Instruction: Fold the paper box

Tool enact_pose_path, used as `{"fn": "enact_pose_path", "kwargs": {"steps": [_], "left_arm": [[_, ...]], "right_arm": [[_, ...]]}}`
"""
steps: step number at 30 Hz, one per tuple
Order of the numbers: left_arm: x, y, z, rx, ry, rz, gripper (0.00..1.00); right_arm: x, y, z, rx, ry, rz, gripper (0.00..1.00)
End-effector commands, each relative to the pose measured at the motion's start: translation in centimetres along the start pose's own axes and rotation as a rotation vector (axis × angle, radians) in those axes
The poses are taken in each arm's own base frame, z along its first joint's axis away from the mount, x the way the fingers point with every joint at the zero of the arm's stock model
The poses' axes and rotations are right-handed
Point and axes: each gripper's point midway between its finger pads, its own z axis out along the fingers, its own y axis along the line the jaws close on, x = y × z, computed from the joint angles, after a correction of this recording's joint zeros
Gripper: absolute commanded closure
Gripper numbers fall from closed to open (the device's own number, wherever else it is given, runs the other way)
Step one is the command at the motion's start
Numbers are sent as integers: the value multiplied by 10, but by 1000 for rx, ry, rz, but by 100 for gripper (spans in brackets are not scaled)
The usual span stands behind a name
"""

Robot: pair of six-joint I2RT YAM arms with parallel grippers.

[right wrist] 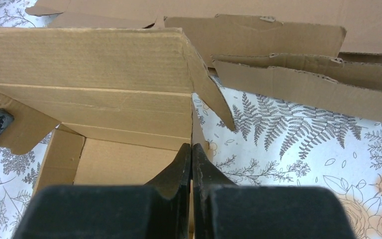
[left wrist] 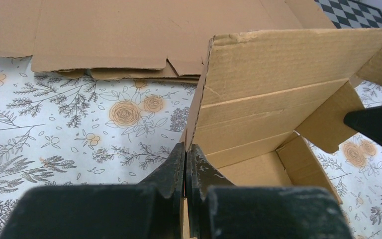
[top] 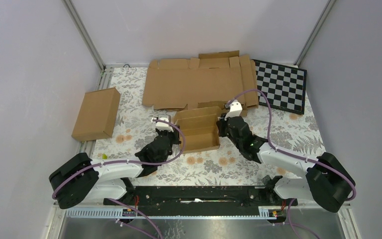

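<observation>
Near the middle of the table [top: 298,130], between the two arms, sits the half-folded paper box [top: 197,130]. Its long axis runs left to right, roughly parallel to the near edge, and its open side faces up. Along the far long side a tall creased panel stands up, leaning slightly, with a loose flap hanging at each end.

The left tool [left wrist: 185,155] is pinched closed on the box's left end wall, with a thin edge of cardboard showing between its fingers. The right tool [right wrist: 192,153] is likewise clamped on the right end wall. Each wrist view catches the other tool as a dark shape cut off at the frame's edge.

From above, the wrists cover both end walls, so the grip points cannot be seen there. In the wrist views the finger bodies hide the box's near wall and most of its floor.

Behind the box lie flat cardboard sheets [top: 199,82], overlapping; how many is hard to tell. A checkerboard [top: 281,84] lies at the far right corner. A closed cardboard box [top: 96,113] rests on the table's left edge, well apart from the rest.
</observation>
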Motion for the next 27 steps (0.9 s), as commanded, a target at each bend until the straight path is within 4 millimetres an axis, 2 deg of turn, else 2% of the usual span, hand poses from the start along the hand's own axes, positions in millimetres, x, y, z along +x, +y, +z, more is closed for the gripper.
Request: {"fn": "enact_pose_path", "kwargs": {"steps": [1,6,13,18,22,27], "left_arm": [[-29,-18,3,24,-96,-141,100],[-24,-27,3,35,-88,-157,100],[-1,-32,1,35,-49,-149,100],[11,-31,-5,41,-27,-147,100],[27,-35,-10,50,44,-131,100],[43,-37,-22,37,206,-105,64]], "right_arm": [[-10,16,-9,-66,-38,48,100],[10,20,-20,-113,7,37,100],[37,18,-30,-123,102,54,97],[34,16,-34,-106,102,77,97],[30,10,-29,-71,71,56,100],[14,5,-24,-47,-8,9,100]]}}
